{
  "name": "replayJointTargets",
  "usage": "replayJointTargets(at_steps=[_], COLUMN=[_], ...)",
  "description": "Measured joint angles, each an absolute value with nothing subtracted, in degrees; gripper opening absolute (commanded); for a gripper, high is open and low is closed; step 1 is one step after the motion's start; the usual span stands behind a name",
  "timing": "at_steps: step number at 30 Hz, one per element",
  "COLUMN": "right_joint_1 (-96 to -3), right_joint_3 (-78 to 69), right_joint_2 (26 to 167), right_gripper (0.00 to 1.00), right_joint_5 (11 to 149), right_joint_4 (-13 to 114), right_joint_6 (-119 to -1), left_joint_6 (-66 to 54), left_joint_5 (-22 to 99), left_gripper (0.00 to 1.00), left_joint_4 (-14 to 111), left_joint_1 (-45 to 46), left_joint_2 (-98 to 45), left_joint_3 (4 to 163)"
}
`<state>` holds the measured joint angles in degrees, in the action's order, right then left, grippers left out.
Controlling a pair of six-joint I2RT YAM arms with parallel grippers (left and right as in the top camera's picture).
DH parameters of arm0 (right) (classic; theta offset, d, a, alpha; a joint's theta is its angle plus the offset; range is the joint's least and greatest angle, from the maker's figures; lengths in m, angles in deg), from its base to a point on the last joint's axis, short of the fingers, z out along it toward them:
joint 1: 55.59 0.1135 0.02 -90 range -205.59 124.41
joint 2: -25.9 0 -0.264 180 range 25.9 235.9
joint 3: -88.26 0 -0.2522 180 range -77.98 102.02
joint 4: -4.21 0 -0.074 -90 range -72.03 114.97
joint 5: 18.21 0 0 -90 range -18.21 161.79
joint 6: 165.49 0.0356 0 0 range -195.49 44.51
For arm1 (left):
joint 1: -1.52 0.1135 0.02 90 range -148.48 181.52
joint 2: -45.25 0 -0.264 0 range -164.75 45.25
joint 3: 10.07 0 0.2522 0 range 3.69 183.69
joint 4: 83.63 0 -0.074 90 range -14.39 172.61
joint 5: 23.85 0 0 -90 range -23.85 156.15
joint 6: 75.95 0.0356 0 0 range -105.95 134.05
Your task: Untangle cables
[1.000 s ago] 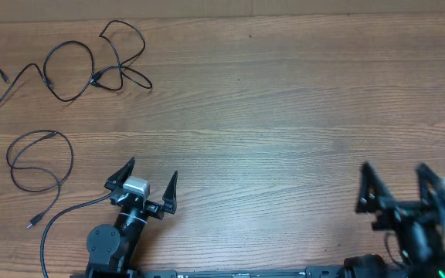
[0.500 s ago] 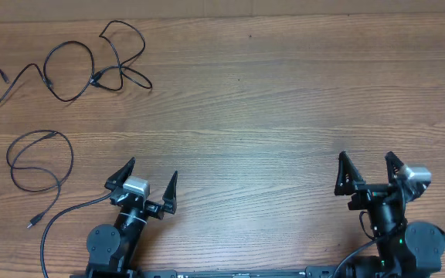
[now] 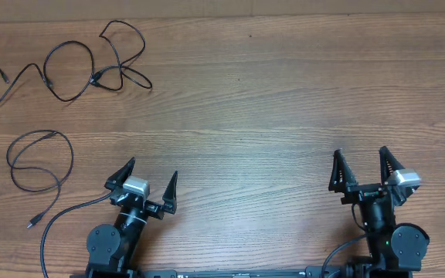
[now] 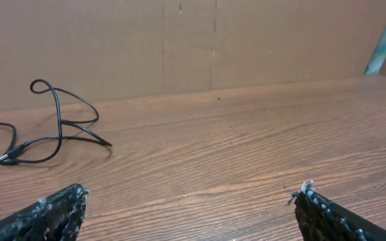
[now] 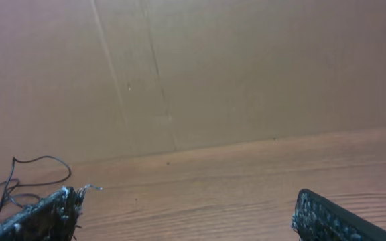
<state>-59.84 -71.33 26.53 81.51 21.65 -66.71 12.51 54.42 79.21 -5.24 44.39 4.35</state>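
Far left, I see the cables [image 3: 76, 66] spread in loose loops at the table's [image 3: 269, 116] far corner, a separate loop [image 3: 37, 161] nearer. My left gripper [image 3: 144, 179] sits spread and empty nearest them; my right gripper [image 3: 358, 167], likewise spread and empty, waits well apart.

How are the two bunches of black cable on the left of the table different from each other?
The far cable bunch sprawls wide in several crossing loops with a long tail running to the table's left edge; the near cable is mostly one rounded loop with a short tail.

The far bunch lies up near the table's back edge; the near one lies beside the left gripper.

Both are thin, black, flat on the wooden table, and untouched by either gripper.
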Motion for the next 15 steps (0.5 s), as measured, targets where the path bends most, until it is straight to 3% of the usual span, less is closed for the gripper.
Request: replayJointTargets(at_steps=[15], right_joint_1=[-59.84], right_joint_3=[-76.83], right_joint_2=[26.53], right_gripper=[1.0], right_joint_5=[82.07], right_joint_4=[19.84], right_joint_6=[-66.73], left_joint_6=[12.51], left_joint_5=[54.42], left_gripper=[0.99], left_joint_4=[79.21], left_joint_1=[-5.24], left_joint_2=[44.39], left_joint_3=[4.35])
